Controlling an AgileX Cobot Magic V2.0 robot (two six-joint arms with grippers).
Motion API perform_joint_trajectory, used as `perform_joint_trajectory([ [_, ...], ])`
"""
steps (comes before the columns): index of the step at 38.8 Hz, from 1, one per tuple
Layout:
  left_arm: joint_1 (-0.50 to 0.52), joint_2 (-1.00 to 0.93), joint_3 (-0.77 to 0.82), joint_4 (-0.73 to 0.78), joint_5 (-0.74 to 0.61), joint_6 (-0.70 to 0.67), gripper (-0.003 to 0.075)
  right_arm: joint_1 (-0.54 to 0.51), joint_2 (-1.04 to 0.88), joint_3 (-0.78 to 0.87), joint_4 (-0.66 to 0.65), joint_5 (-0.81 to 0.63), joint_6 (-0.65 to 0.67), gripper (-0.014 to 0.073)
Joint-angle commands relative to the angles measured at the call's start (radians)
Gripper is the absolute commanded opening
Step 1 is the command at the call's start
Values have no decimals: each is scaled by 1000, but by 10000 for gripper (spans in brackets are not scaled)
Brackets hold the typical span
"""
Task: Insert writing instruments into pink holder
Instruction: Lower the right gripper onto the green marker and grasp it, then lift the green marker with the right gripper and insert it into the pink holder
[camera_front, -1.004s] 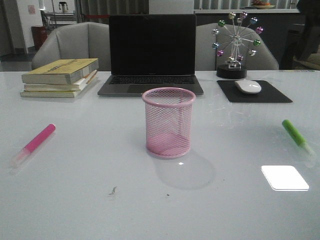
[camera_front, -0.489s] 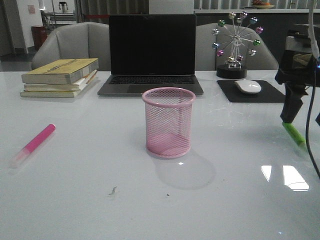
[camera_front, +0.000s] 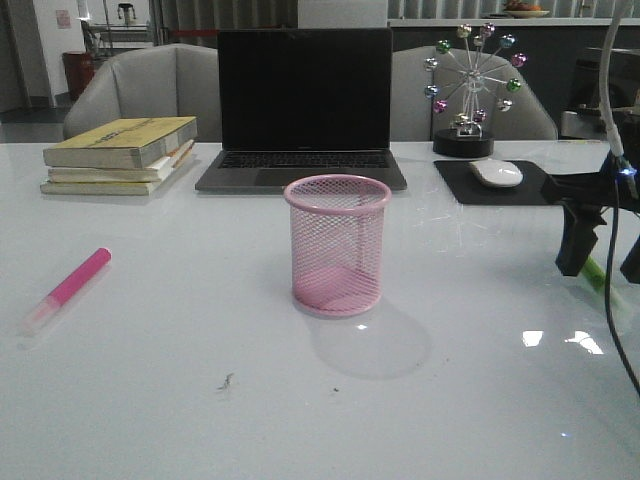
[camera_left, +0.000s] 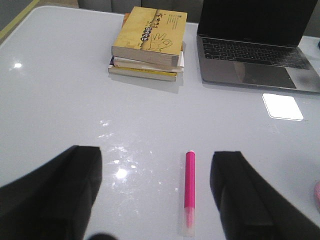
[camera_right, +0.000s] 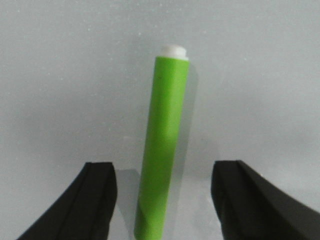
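Observation:
The pink holder (camera_front: 337, 245), a round wire-mesh cup, stands upright and empty at the table's middle. A pink marker (camera_front: 68, 288) lies flat on the table at the left; in the left wrist view this pink marker (camera_left: 190, 192) rests between the spread fingers of my left gripper (camera_left: 156, 157), nearer one finger, untouched. My left gripper does not show in the front view. At the right edge my right gripper (camera_front: 603, 262) is down at the table, open, straddling the green marker (camera_front: 597, 272). The green marker (camera_right: 162, 150) lies between the fingers of my right gripper (camera_right: 165, 170) with gaps on both sides.
Behind the holder sits an open laptop (camera_front: 305, 100). A stack of books (camera_front: 120, 155) lies at the back left. At the back right are a white mouse (camera_front: 496, 173) on a black pad (camera_front: 540, 190) and a ferris-wheel ornament (camera_front: 470, 90).
My right arm has come in from the right and dropped lower, its open fingers now down on either side of the green marker. The pink marker and the holder have not moved.

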Motion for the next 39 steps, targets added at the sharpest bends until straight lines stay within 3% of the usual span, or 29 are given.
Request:
perform_joint_trajectory([
  [1,1,-3,-38,-12,-75,-10,518,-3,-39,-31,1,-33,-9,517],
  [4,1,-3,-38,-12,-75,-10,518,-3,-25,-31,-4,-29,-9,505],
  [9,1,-3,-38,-12,-75,-10,503,-3,7,-31,-5,-3,-9,409],
  [19,1,-3,-38,-12,-75,-10,435,-3,34,-31,-5,8,-9,59],
  [31,1,-3,-38,-12,-75,-10,424,16,-27,-43,15,-1,-10,58],
  [39,1,-3,-38,-12,-75,-10,424,92,-189,-43,15,-122,-17,58],
])
